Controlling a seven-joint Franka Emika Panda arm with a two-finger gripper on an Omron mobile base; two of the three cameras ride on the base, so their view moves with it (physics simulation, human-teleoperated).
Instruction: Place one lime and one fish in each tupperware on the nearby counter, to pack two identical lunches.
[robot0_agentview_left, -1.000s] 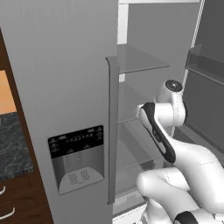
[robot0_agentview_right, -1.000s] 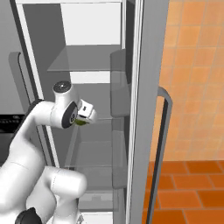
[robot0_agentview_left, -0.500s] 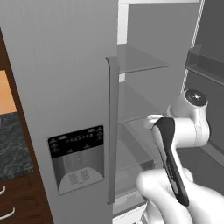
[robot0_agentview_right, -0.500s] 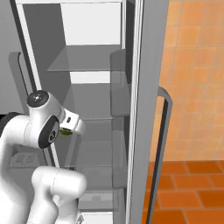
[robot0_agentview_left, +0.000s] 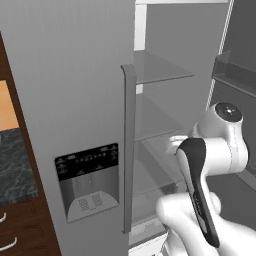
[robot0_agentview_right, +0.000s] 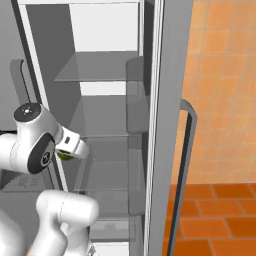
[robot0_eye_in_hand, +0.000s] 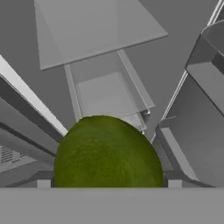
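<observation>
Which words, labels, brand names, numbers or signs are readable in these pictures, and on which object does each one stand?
No text can be read.
Dispenser panel on the fridge door: small pale marks, too small and blurred to read.
Lime, shelves, wall tiles: no writing.

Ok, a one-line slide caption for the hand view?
Lime held in the fingers, with the open fridge's glass shelves beyond.
</observation>
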